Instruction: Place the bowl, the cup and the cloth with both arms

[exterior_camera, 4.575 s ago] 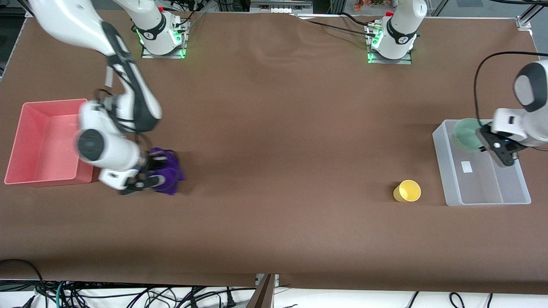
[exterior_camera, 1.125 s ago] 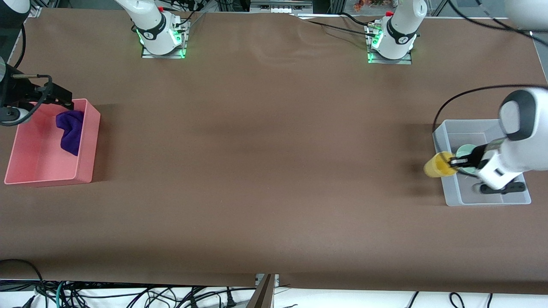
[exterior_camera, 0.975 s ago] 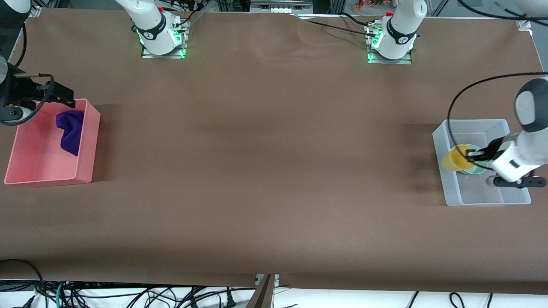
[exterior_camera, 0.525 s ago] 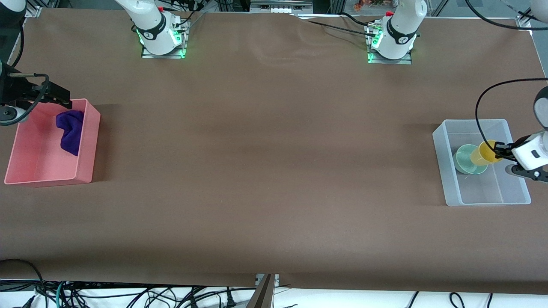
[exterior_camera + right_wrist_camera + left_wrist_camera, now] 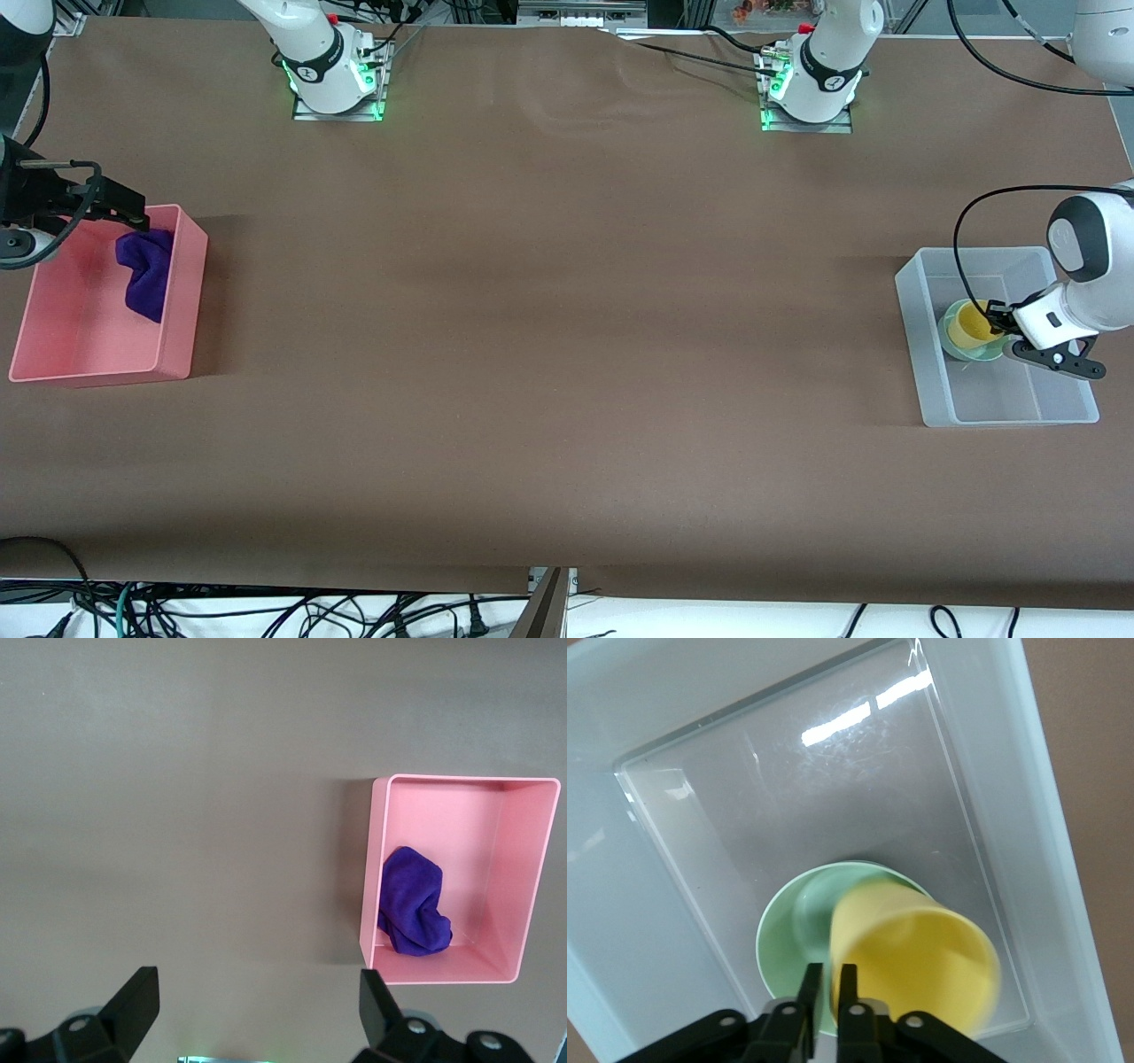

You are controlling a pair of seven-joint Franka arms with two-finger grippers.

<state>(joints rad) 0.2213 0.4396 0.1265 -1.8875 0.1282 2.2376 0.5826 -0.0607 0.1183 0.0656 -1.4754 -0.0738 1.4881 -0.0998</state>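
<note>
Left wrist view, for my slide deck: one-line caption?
Left gripper pinches the rim of a plain yellow cup, tilted over a pale mint-green bowl in a clear plastic bin.

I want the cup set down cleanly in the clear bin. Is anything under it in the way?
Yes: the bowl already sits in the clear bin, directly under the cup that the left gripper holds by its rim.
</note>
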